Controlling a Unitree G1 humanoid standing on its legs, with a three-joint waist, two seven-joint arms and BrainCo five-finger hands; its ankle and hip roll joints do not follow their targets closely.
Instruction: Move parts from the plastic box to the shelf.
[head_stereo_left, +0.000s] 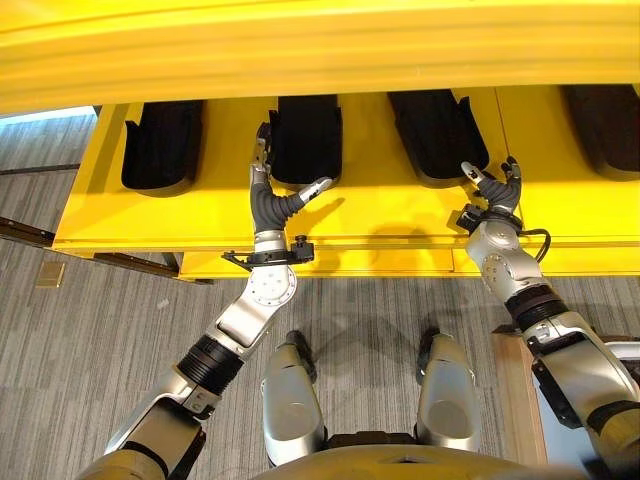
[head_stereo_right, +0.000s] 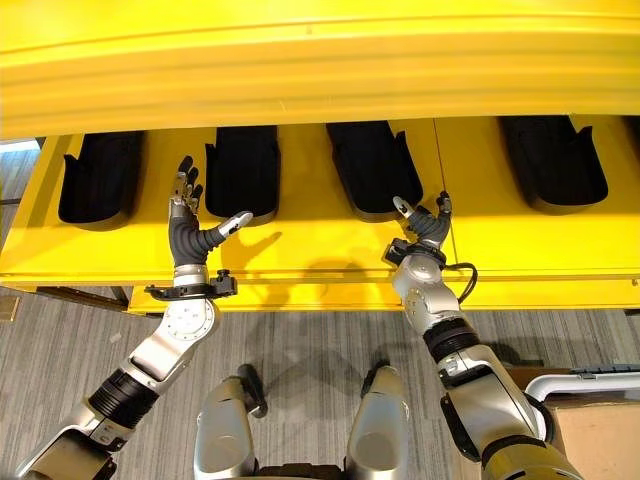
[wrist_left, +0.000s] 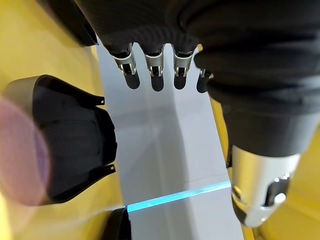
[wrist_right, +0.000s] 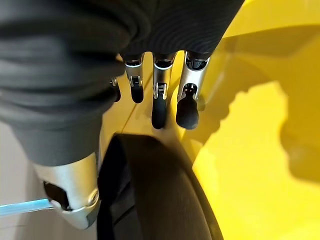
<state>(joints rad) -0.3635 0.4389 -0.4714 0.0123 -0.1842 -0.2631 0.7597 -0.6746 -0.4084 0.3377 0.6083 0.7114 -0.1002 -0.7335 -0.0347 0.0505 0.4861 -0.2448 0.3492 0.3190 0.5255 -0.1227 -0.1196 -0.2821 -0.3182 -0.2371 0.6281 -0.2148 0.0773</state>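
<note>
In front of me the yellow shelf (head_stereo_left: 390, 215) carries at least 5 black parts (head_stereo_left: 438, 133) in a row along its back, well apart from each other.

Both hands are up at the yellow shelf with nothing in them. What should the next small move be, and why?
Probably draw both hands back from the shelf toward the box at the robot's right for another part. The left hand and right hand are open and hold nothing, and black parts already sit in a row on the shelf.
</note>
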